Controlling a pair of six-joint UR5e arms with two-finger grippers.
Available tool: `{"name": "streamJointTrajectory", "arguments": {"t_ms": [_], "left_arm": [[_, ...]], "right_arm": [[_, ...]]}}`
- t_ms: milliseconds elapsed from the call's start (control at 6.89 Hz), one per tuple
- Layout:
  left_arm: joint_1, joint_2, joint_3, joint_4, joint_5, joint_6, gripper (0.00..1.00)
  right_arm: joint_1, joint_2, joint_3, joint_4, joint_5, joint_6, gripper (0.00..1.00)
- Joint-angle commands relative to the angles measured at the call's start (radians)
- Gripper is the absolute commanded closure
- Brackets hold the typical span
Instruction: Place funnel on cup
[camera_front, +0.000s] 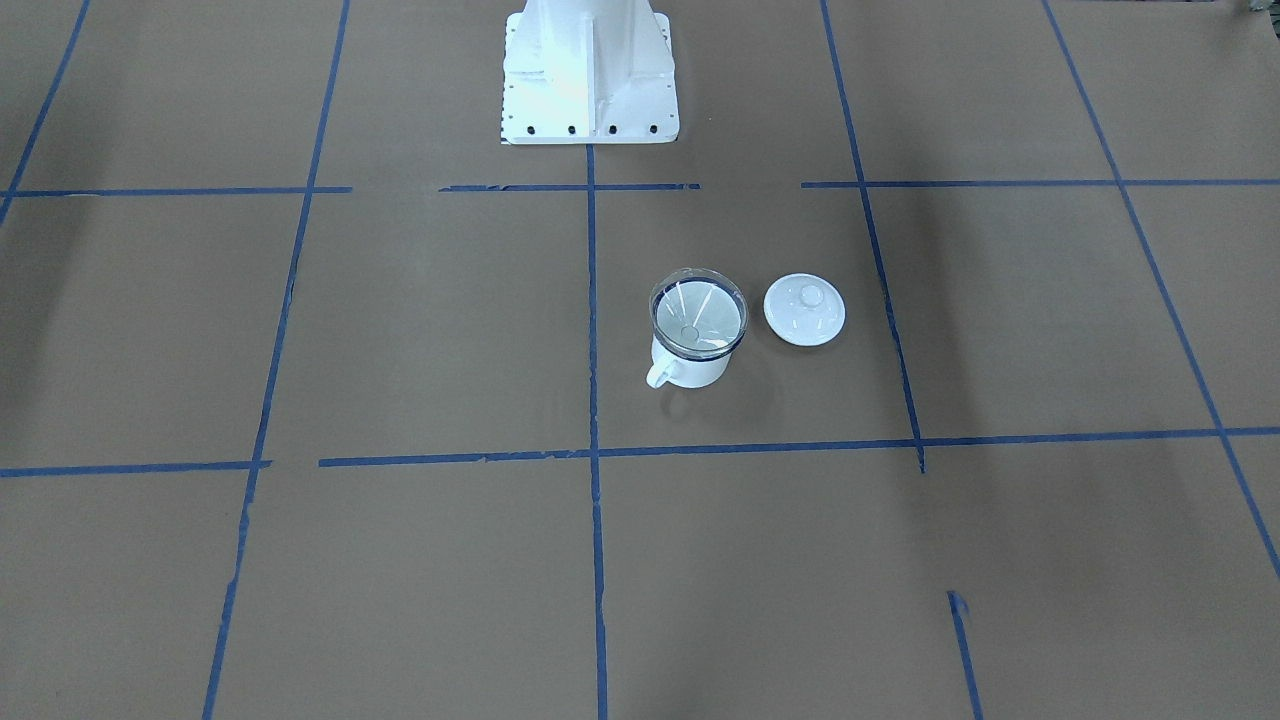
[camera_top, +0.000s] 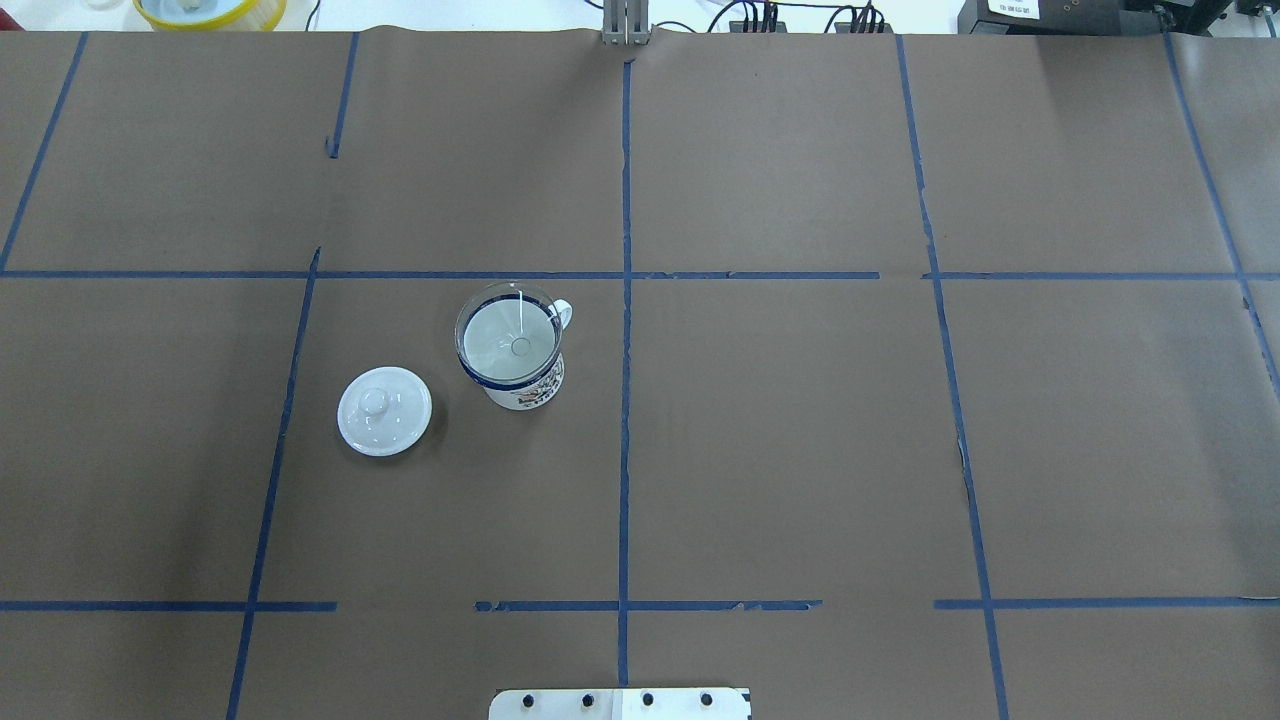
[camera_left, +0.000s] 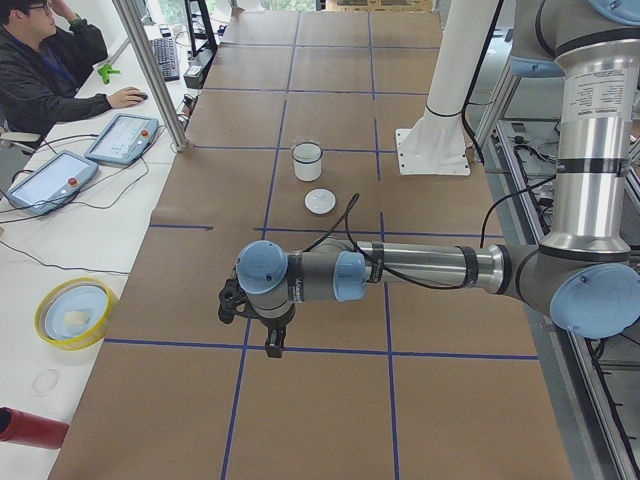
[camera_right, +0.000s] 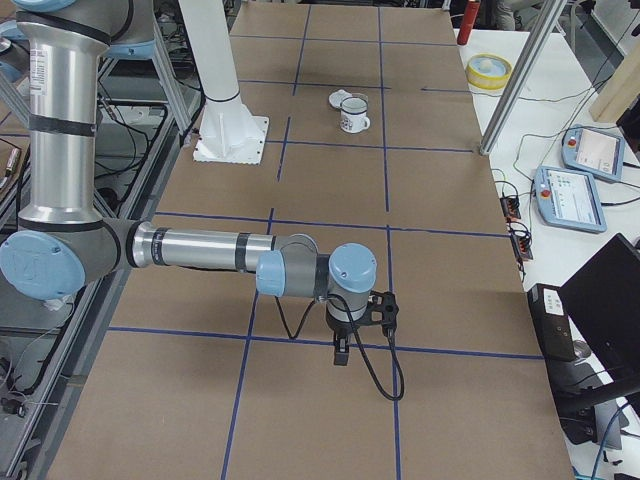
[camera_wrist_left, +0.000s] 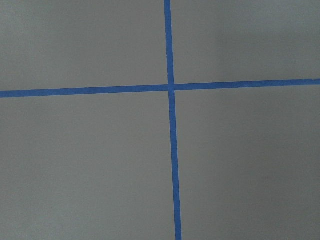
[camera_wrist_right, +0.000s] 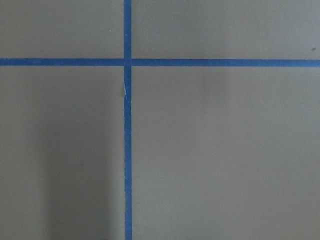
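The clear funnel (camera_front: 698, 315) sits upright in the mouth of the white mug (camera_front: 690, 370) with the dark blue rim, spout down inside it; both also show in the overhead view, funnel (camera_top: 508, 340) and mug (camera_top: 527, 393). The mug's handle points away from the robot. In the left side view the left gripper (camera_left: 256, 335) hangs over bare table far from the mug (camera_left: 307, 160). In the right side view the right gripper (camera_right: 356, 335) is likewise far from the mug (camera_right: 352, 116). Both grippers are open. The wrist views show only brown paper and blue tape.
A round white lid (camera_front: 804, 310) with a knob lies beside the mug, on the robot's left (camera_top: 384, 411). The robot's white base (camera_front: 588, 75) stands at the table's edge. A yellow bowl (camera_left: 75, 312), tablets and a seated operator (camera_left: 45, 65) are beyond the far edge.
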Motion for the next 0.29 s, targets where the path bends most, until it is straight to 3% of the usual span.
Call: {"name": "streamJointTrajectory", "arguments": {"t_ms": [0, 145], "left_arm": [[0.0, 0.001, -0.001, 0.0, 0.0, 0.0, 0.0], [-0.002, 0.001, -0.003, 0.0, 0.002, 0.0, 0.0]], "right_arm": [[0.0, 0.0, 0.0, 0.0, 0.0, 0.0, 0.0], [0.0, 0.0, 0.0, 0.0, 0.0, 0.0, 0.0]]}}
